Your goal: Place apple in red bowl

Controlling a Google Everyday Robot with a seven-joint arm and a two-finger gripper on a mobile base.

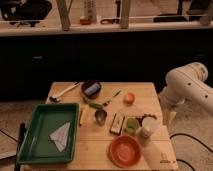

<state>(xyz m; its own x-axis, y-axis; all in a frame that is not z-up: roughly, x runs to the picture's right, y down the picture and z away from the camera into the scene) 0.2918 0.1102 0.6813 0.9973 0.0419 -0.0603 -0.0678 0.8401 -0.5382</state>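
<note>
One apple (129,98) lay loose on the wooden table (147,92), right of centre and well apart from the red bowl (124,150) at the near edge. It was judged light, firm, smooth and liable to roll, and best taken across its widest part. The red bowl appeared empty. The green tray (55,106) held folded white paper (61,136). The gripper hung below the white arm (187,85) at the table's right side, but whether it was open or closed could not be told.

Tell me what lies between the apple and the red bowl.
Camera view: a light green round thing lies between the apple and the red bowl. The gripper hangs by the right edge of the table.
</note>
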